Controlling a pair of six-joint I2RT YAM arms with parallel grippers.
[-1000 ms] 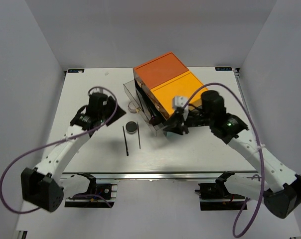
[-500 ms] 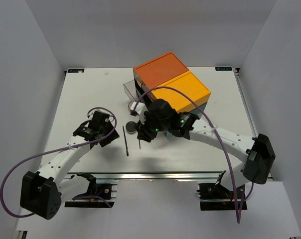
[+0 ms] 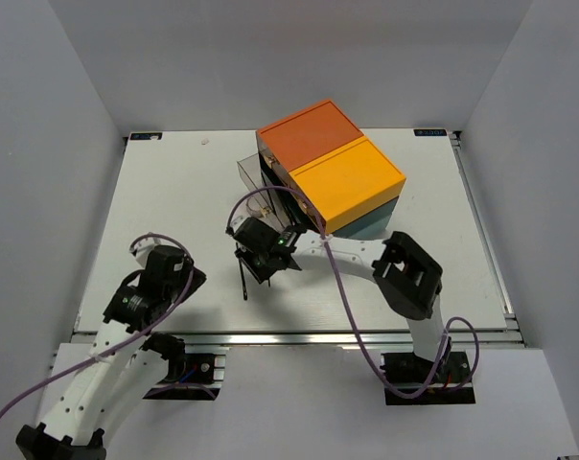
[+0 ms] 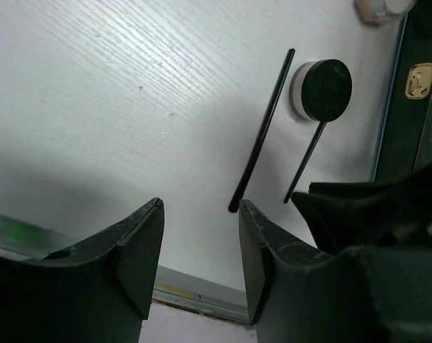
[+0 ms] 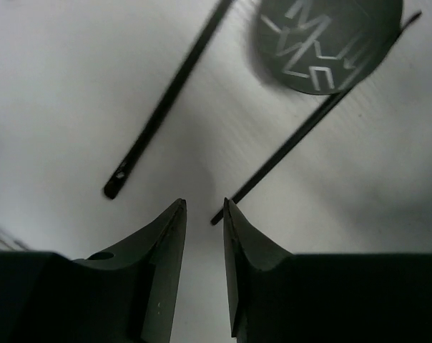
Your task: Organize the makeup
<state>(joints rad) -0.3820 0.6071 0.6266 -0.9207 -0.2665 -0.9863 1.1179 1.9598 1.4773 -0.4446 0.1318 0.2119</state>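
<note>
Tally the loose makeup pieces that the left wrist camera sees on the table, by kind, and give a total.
Thin black sticks: 2
Round black compact: 1
Pale round jar, cut off by the top edge of the view: 1
Total: 4

Black left pincer (image 4: 199,209), black right pincer (image 5: 204,205), white links (image 3: 353,252), purple cables (image 3: 337,283).

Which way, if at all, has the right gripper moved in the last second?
Yes: the right gripper moved leftward, from just in front of the drawer box to above the thin black sticks.
</note>
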